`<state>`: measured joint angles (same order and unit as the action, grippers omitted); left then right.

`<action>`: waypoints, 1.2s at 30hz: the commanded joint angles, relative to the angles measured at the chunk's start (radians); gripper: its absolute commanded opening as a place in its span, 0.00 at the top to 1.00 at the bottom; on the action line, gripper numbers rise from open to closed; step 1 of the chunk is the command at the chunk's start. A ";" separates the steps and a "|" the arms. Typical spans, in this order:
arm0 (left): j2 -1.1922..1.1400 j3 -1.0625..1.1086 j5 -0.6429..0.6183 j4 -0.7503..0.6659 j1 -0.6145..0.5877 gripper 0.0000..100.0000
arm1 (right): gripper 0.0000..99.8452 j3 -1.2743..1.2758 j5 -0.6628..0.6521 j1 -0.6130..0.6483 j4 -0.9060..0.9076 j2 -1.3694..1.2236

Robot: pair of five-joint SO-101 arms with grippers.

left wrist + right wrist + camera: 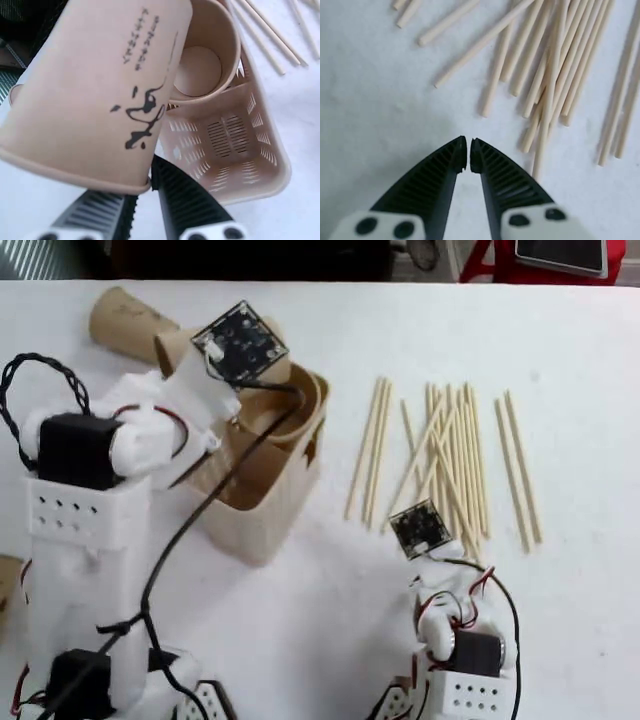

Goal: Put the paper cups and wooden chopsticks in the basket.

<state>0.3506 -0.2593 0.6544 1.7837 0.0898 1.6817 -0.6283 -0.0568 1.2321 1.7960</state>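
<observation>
I'm gripping paper cup [90, 90] by rim in left claw [142, 200]; light, thin wall, likely crushing easily. Basket [240, 145] sitting just beyond claw, second cup [200, 70] already inside. Right claw [469, 150] hanging pinched empty; chopsticks [545, 75] lying just ahead, stiff, slim, probably rolling, so I'm favouring mid-length grip.

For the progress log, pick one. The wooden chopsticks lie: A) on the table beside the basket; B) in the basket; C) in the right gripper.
A: the chopsticks lie spread on the table beside the basket, and the right gripper is shut on nothing.
</observation>
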 commanded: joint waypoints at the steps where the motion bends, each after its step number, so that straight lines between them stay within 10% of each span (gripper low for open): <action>1: 0.038 -0.002 0.011 0.005 -0.013 0.98 | 0.97 0.008 -0.009 0.007 -0.008 0.005; 36: 0.039 -0.064 -0.061 -0.064 0.012 0.92 | 0.97 0.008 -0.009 0.005 -0.008 0.005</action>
<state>0.3506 -0.2823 0.6084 1.7653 0.0898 1.6817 -0.6283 -0.0552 1.2321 1.7960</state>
